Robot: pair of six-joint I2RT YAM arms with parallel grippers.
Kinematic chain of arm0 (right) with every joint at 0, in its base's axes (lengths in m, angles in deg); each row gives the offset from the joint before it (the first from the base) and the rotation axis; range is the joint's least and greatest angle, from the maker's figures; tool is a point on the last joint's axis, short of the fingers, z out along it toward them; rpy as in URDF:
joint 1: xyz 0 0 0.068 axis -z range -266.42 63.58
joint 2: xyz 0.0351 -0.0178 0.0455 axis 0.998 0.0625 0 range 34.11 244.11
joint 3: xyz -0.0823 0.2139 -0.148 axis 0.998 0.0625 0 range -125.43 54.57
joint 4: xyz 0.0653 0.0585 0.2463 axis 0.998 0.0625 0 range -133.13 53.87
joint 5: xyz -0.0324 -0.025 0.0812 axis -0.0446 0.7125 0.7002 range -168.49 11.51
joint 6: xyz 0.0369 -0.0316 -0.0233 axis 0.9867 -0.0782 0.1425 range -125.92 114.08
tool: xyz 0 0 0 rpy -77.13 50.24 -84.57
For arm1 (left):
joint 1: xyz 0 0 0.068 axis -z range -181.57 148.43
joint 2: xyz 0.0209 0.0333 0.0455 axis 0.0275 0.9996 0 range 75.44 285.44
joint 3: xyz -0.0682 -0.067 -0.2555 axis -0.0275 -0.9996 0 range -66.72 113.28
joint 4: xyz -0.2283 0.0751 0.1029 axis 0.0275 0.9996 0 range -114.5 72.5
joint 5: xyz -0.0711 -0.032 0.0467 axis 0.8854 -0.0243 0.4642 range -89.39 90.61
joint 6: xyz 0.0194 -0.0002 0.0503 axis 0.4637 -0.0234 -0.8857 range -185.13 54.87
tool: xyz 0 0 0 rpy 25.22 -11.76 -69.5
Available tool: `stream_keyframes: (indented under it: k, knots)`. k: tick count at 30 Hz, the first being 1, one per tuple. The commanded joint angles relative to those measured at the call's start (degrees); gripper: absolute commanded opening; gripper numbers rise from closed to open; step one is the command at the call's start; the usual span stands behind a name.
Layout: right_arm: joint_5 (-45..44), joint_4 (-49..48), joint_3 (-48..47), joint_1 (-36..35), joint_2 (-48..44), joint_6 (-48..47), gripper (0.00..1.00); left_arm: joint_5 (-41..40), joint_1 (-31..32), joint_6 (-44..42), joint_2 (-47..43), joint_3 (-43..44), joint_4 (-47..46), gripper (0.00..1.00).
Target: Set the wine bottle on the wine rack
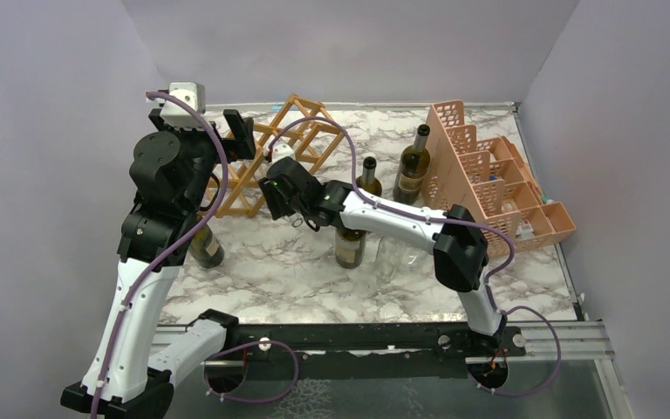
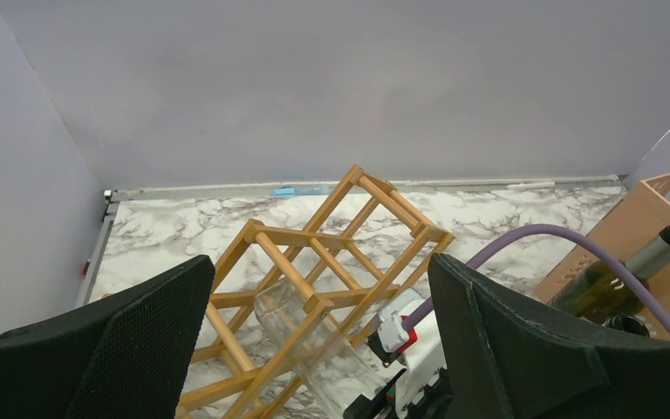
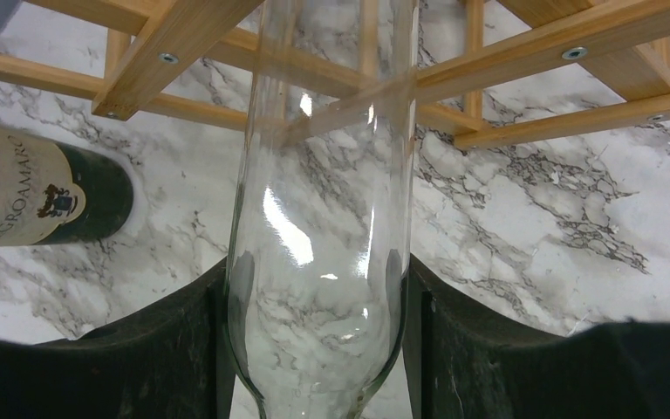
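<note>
The wooden wine rack stands at the back left of the marble table; it also shows in the left wrist view and the right wrist view. A clear glass wine bottle lies tilted with its base end inside a lower cell of the rack. My right gripper is shut on the bottle near its shoulder, just in front of the rack. My left gripper hangs open and empty above the rack's left end.
A dark labelled bottle stands under the left arm and shows in the right wrist view. Two more bottles stand mid-table. A pink stepped crate fills the back right.
</note>
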Motion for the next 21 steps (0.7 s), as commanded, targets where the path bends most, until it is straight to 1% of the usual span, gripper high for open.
stream_keyframes:
  k: [1, 6, 9, 12, 17, 21]
  knots:
    - [-0.18, -6.42, -4.16, 0.82, 1.41, -1.59, 0.01, 1.34, -0.01, -0.01, -0.06, 2.32, 0.67, 0.99]
    - [-2.62, -7.27, -5.42, 1.34, 2.92, -2.53, 0.01, 1.41, -0.01, -0.02, -0.11, 2.40, 0.77, 0.99]
    - [-4.05, -9.41, -4.83, 1.59, 3.26, -3.17, 0.01, 1.41, -0.01, -0.02, -0.07, 2.32, 0.85, 0.99]
    - [-3.88, -11.95, -4.38, 1.72, 4.00, -4.62, 0.01, 1.55, -0.01, -0.02, -0.06, 2.32, 0.85, 0.99]
    - [-3.58, -12.92, -6.54, 1.82, 6.30, -6.98, 0.01, 1.59, -0.02, -0.11, -0.05, 2.31, 0.90, 0.99]
    - [-3.58, -12.50, -8.15, 1.93, 7.91, -8.46, 0.05, 1.68, -0.01, -0.11, 0.09, 2.23, 0.95, 0.99]
